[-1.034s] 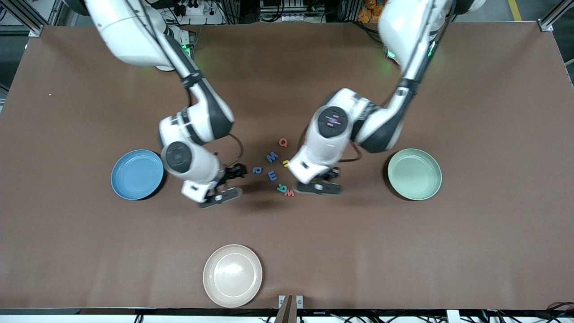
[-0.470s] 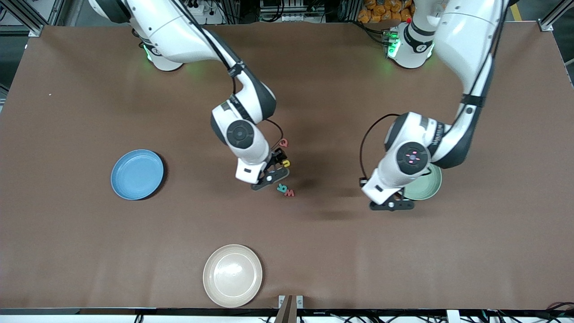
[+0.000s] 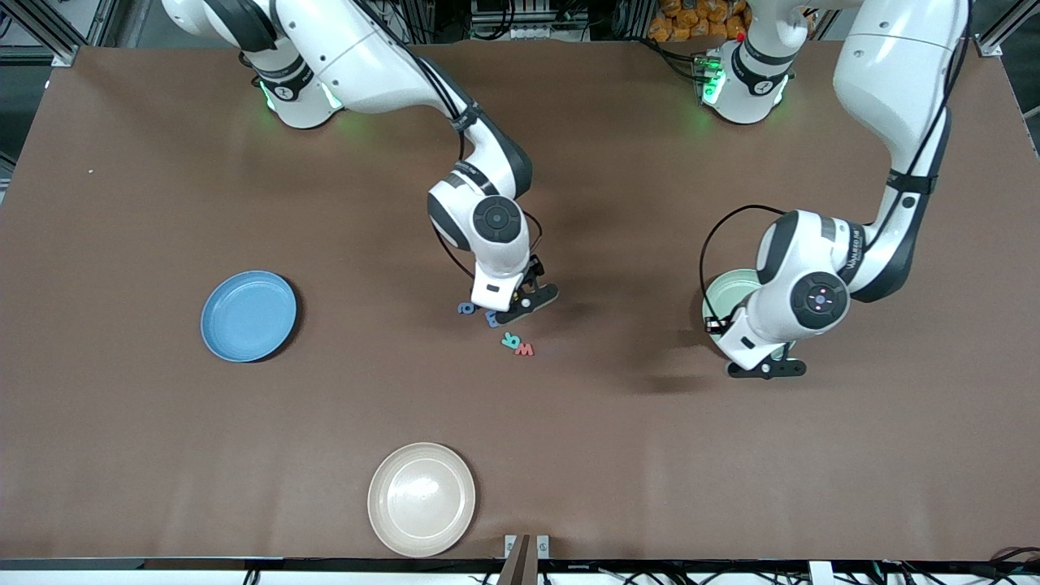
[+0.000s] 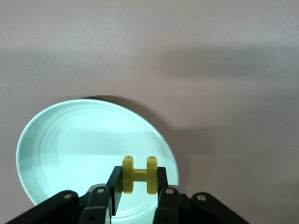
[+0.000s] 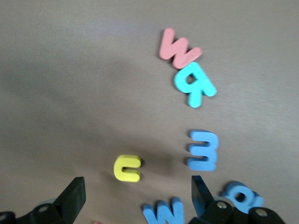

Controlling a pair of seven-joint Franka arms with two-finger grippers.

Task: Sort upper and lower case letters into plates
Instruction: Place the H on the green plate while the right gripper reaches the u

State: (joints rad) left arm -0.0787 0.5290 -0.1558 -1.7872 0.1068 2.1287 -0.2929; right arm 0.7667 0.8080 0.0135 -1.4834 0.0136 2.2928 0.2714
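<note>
Since a second ago both arms have swung toward the left arm's end of the table: the left gripper (image 3: 765, 367) has carried a yellow H (image 4: 138, 174) from the letter cluster out to the green plate (image 3: 719, 294), and the right gripper (image 3: 526, 299) has left the blue plate's side for the letters.

Nearest the front camera sits the cream plate (image 3: 422, 499), unused. Farther up, the left gripper hangs over the green plate's nearer rim, fingers clamped on the H, which the left wrist view shows over the plate. The pink W (image 3: 525, 350) and teal R (image 3: 511, 340) lie touching at the near edge of the cluster. Just above them the right gripper hovers with fingers spread wide, a small yellow letter (image 5: 127, 168) between them on the table, blue letters (image 5: 202, 150) close by. The blue plate (image 3: 249, 315) lies well apart, empty.

Sorting looks barely begun: no letter rests in either plate, and the H seems the first about to be dropped.
</note>
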